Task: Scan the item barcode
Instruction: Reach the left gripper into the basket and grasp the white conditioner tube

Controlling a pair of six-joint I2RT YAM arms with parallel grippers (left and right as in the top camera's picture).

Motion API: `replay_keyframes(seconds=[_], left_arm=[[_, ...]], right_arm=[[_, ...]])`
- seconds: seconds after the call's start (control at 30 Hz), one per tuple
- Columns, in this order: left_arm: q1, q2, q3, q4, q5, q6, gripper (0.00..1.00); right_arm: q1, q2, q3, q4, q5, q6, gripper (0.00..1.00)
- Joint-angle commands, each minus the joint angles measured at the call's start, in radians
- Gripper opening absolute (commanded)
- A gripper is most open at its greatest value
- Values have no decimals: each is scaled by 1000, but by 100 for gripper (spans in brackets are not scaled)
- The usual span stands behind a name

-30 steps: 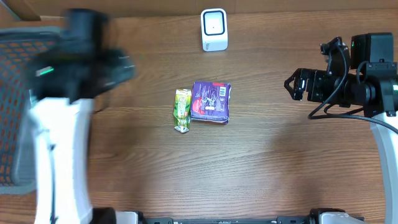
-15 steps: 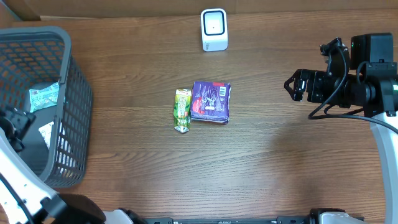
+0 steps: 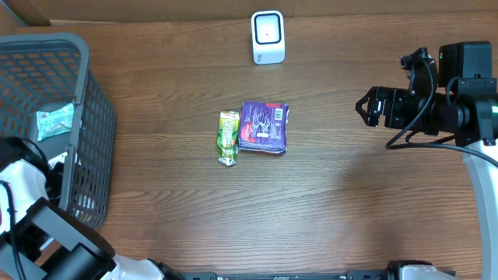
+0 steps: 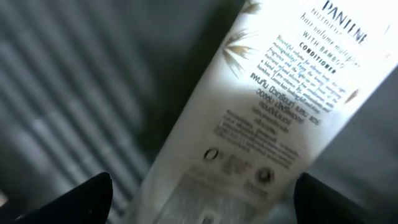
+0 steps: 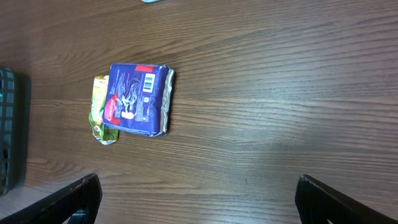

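A white Pantene conditioner tube (image 4: 273, 106) fills the left wrist view, lying aslant on the dark basket floor. My left gripper (image 4: 202, 202) stands open astride its lower end, with a gap showing beside the left finger. From overhead that gripper is seen reaching into the basket. A purple packet (image 3: 264, 127) with its barcode facing up and a green sachet (image 3: 227, 138) lie mid-table. The white scanner (image 3: 268, 36) stands at the far edge. My right gripper (image 3: 369, 107) hovers open at the right, holding nothing, and also shows as right gripper (image 5: 199, 202).
The grey mesh basket also holds a teal packet (image 3: 54, 120). The left arm's white link (image 3: 31, 202) reaches in from the front left corner. Bare wood lies between the packets and the right arm.
The left arm swept from above the basket down to the front left and now reaches low into the basket. The right arm and the packets have not moved.
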Motion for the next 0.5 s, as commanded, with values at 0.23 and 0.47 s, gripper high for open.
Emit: replay_keyframes(seconds=[0.23, 0.47], left_arm=[[2, 21, -38, 25, 61, 54, 26], [1, 20, 43, -51, 85, 50, 4]], right_arm=[[-3, 1, 9, 3, -2, -3, 100], [-3, 1, 9, 2, -2, -3, 100]])
